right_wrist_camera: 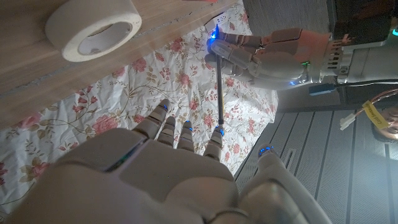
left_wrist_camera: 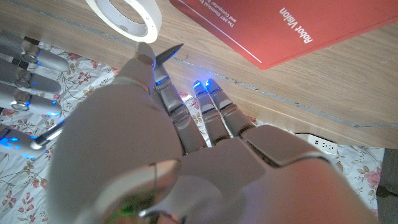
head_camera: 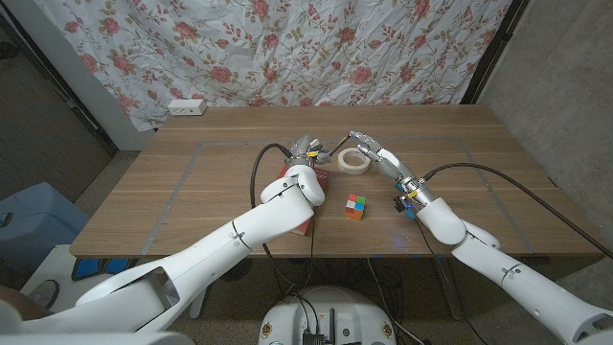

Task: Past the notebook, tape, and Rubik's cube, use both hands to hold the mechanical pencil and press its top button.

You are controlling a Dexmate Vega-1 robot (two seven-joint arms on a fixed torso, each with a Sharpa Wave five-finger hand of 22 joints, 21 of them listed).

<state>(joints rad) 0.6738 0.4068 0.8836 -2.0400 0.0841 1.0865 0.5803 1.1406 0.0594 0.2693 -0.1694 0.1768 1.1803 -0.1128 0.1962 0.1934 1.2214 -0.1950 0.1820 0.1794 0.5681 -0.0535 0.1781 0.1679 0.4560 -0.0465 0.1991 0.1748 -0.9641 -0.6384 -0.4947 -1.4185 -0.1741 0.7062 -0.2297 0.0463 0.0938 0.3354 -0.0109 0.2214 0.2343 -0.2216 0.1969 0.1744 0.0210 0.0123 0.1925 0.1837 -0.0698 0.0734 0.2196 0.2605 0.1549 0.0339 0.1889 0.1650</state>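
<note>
Left hand (right_wrist_camera: 280,53) pinches one end of the pencil (right_wrist_camera: 221,93), lifted off the table (head_camera: 192,192) near the tape (head_camera: 352,160) at twelve o'clock from the cube (head_camera: 355,206). Right hand (head_camera: 378,153) meets the pencil's other end with a fingertip (right_wrist_camera: 216,138), its other fingers spread, so the pencil is caught between both hands.

Risk, as I judge it: that grip is slim. A push off the pencil's axis could pivot it out of the left pinch and drop it onto the tape or the notebook (left_wrist_camera: 280,28), which lies at nine o'clock from the tape. Which end carries the button I cannot tell; pressing the tip does nothing.

Containers: none on the table; the tape's ring holds nothing.
</note>
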